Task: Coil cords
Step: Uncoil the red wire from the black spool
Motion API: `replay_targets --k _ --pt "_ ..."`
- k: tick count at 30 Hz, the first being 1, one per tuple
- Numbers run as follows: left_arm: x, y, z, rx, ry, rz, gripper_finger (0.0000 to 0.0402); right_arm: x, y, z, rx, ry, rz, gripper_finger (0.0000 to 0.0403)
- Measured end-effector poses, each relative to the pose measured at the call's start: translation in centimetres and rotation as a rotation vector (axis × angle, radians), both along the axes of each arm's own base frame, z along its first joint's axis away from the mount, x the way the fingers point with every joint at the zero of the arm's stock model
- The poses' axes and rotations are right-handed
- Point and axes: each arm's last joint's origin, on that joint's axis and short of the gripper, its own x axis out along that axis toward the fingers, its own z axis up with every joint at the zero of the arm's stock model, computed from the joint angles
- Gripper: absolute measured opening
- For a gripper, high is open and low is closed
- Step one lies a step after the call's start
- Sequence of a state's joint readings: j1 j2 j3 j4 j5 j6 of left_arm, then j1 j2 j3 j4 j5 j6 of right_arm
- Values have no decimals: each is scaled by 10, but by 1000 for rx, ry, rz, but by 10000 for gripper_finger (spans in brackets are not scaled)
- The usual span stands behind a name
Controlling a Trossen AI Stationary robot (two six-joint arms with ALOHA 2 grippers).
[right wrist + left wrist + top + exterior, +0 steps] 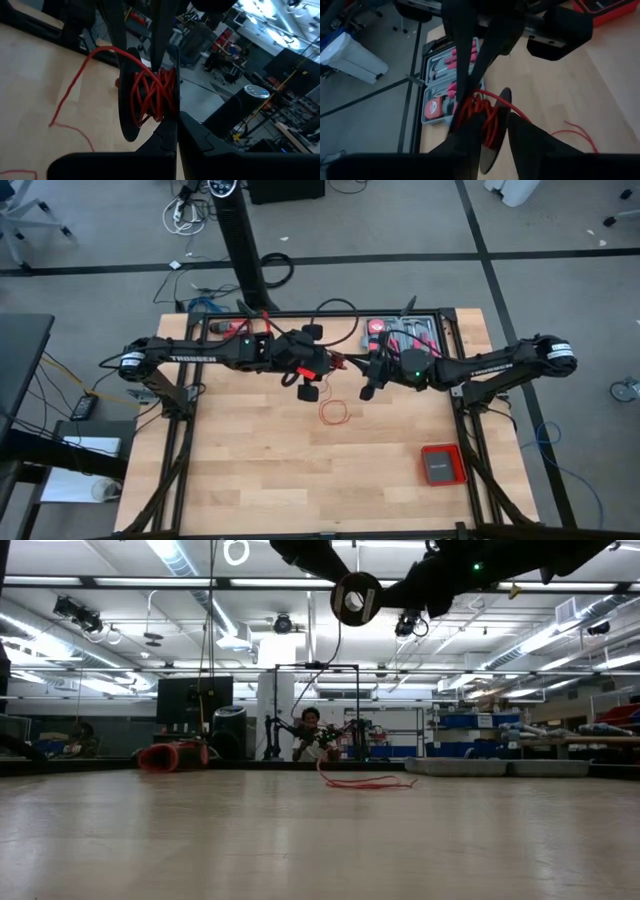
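The spool [127,115] hangs in the air above the far half of the table [250,470], with the red cord [150,95] wound loosely round its core. The left gripper [494,120] has its fingers parted with one black flange between them, and it looks clamped on the spool. The right gripper [176,122] has its fingers pressed together, tips against the spool's rim; whether they pinch anything I cannot tell.

From the spool a strand of cord drops to the wood just below and ends in a small loose loop. Around that loop, a wide stretch of wood runs open from below the spool to the table's long edge opposite the case.

The left arm [190,357] and right arm [500,363] stretch outward from the spool towards the two short sides of the table. Each bears the word TROSSEN in white.

Beyond the spool, against the table's edge, an open tool case [405,335] holds red-handled tools in rows and a red tape measure [432,107].

Farther from the spool, near the right arm's corner, sits a flat red box [441,465] with a grey middle, just inside the edge. Any writing on it is too small to read.

Dark frame rails run along the table's short sides. Past them lies grey floor, with loose cables on the left arm's side.
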State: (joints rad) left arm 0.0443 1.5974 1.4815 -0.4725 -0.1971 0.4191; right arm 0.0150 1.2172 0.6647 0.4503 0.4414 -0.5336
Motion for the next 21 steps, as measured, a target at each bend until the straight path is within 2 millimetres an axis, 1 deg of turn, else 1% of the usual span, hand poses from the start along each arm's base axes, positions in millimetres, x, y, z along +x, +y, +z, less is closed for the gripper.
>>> replay_targets --k 7,11,12,18,21 --pt "-2 -2 -2 27 33 35 56 0 4 4 -5 -20 -6 0" --pt "-2 -2 -1 60 39 33 13 0 6 6 -3 -26 -2 3" --pt "-2 -3 -1 61 36 26 8 0 7 6 0 -29 0 6" --pt "-1 -8 0 77 22 -3 2 -1 16 9 0 -45 -22 56" --pt "-1 -8 -2 80 39 2 1 -6 22 15 1 -80 -56 81"
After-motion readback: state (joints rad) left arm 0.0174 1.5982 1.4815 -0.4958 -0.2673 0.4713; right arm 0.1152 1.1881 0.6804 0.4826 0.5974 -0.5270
